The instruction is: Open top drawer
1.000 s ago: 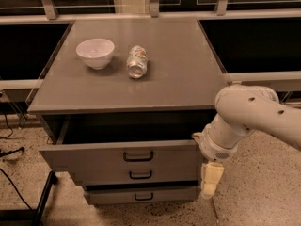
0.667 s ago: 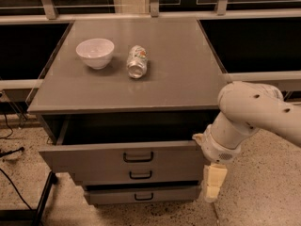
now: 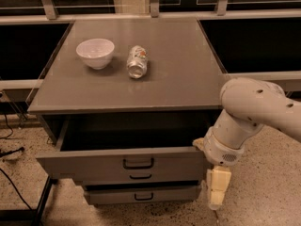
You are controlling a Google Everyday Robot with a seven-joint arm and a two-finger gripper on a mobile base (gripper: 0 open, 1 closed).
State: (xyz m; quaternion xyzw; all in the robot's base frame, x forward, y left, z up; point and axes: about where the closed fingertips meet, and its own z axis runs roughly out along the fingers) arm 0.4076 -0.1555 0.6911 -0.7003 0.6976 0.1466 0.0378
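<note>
A white bowl (image 3: 95, 52) and a can (image 3: 137, 61) lying on its side sit near each other on the grey table (image 3: 188, 79). Below the tabletop, the top drawer (image 3: 84, 164) stands pulled out, its dark inside exposed and its front, with a black handle (image 3: 138, 164), forward of the two lower drawers (image 3: 113, 195). At right, the white arm (image 3: 254, 112) bends down beside the drawer's right end. The gripper (image 3: 217, 197) hangs pointing at the speckled floor (image 3: 268, 192), just beside the drawer fronts; it is fully open.
</note>
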